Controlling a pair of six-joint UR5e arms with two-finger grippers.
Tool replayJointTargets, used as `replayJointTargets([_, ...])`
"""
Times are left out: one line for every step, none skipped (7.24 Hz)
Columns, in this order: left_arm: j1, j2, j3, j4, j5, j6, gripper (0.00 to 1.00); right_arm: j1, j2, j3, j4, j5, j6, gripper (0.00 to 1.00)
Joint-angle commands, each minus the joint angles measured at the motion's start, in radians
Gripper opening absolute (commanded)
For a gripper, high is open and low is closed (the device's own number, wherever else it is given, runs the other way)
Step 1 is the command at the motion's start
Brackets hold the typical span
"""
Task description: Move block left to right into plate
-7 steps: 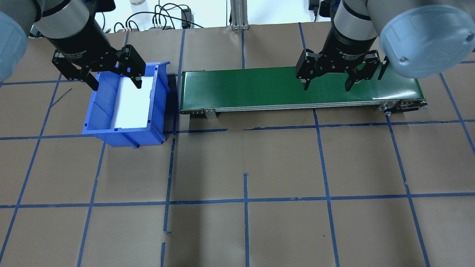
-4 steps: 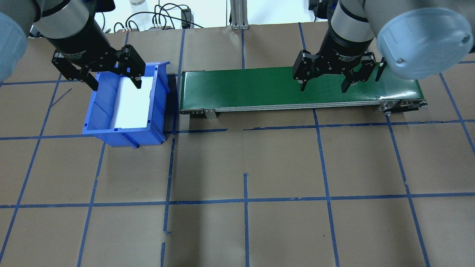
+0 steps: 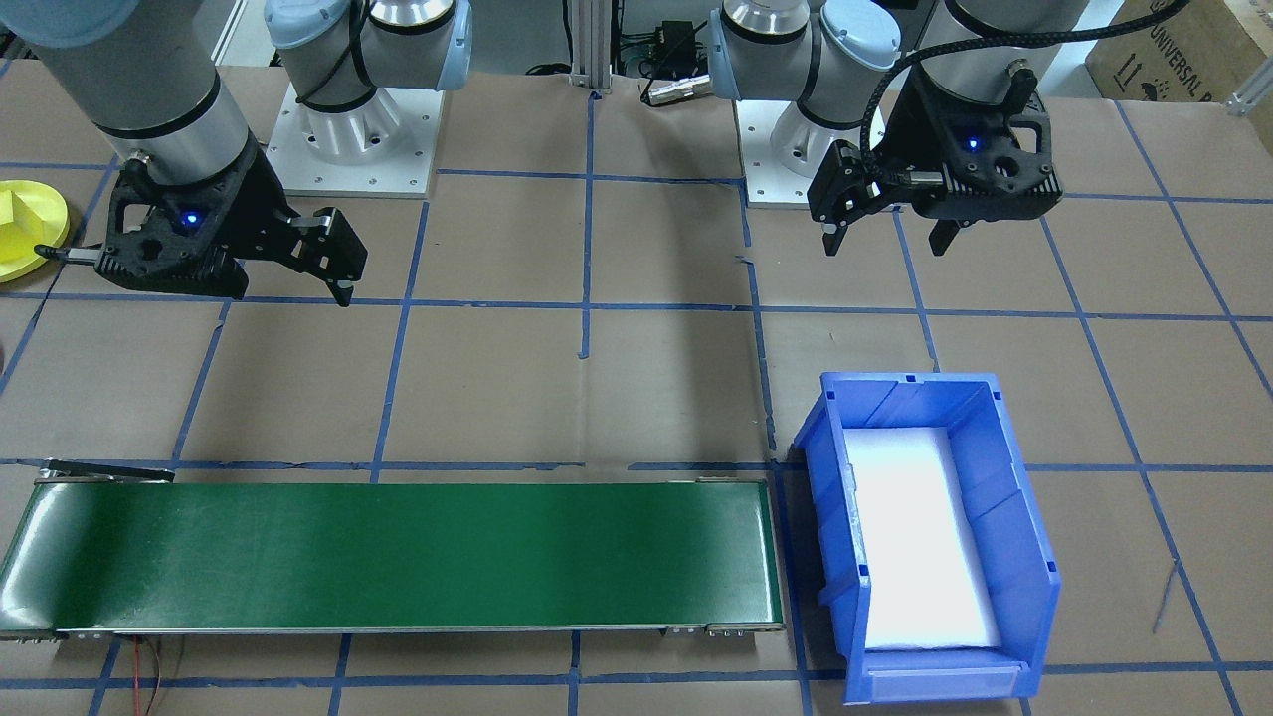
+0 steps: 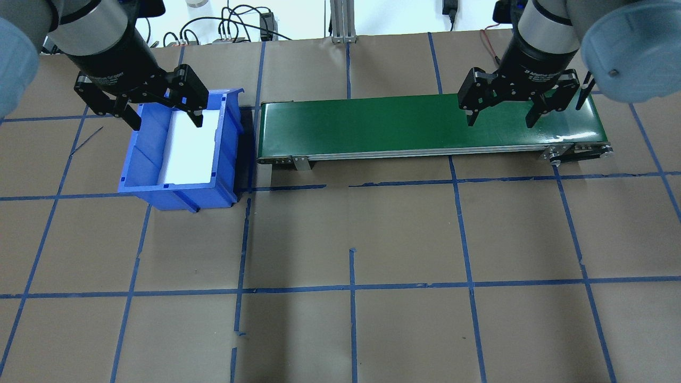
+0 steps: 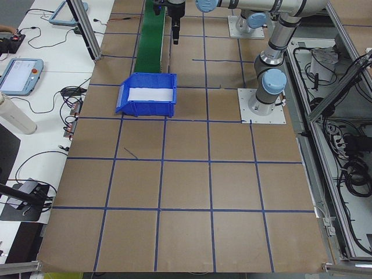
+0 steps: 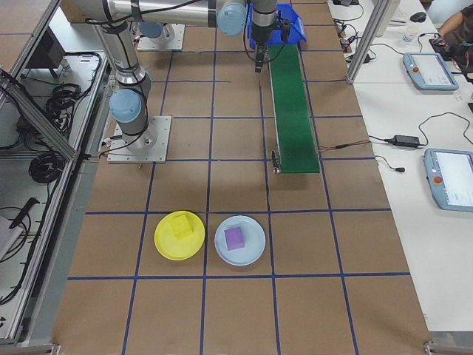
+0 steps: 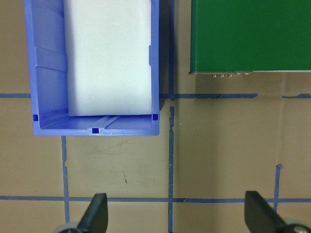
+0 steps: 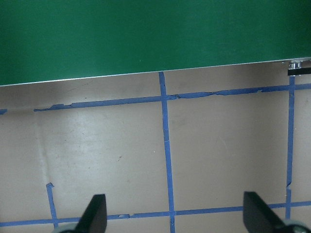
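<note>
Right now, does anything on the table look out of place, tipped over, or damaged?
Nothing is tipped or spilled. The blue bin stands upright beside the green belt, and each plate holds a block. Only small flaws show: the blue tape lines are torn and uneven in places.

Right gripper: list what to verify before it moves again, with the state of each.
1. Right gripper open, holding nothing: ok.
2. Left gripper open, holding nothing: ok.
3. Belt carries a block to pick: not ok, none shows on it.
4. Bin holds a block: not ok, only the white liner shows.
5. Yellow block sits inside the plate: ok.
</note>
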Motion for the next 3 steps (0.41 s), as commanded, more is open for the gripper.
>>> replayJointTargets([0.0, 0.0, 0.0, 0.0, 0.0, 0.0, 1.0, -0.008, -0.008, 0.018, 0.002, 0.001, -0.004, 1.0])
replayJointTargets([0.0, 0.0, 0.0, 0.0, 0.0, 0.0, 1.0, -0.008, -0.008, 0.021, 0.002, 0.001, -0.002, 1.0])
replayJointTargets([0.0, 0.0, 0.0, 0.0, 0.0, 0.0, 1.0, -0.008, -0.008, 0.024, 0.002, 0.001, -0.002, 1.0])
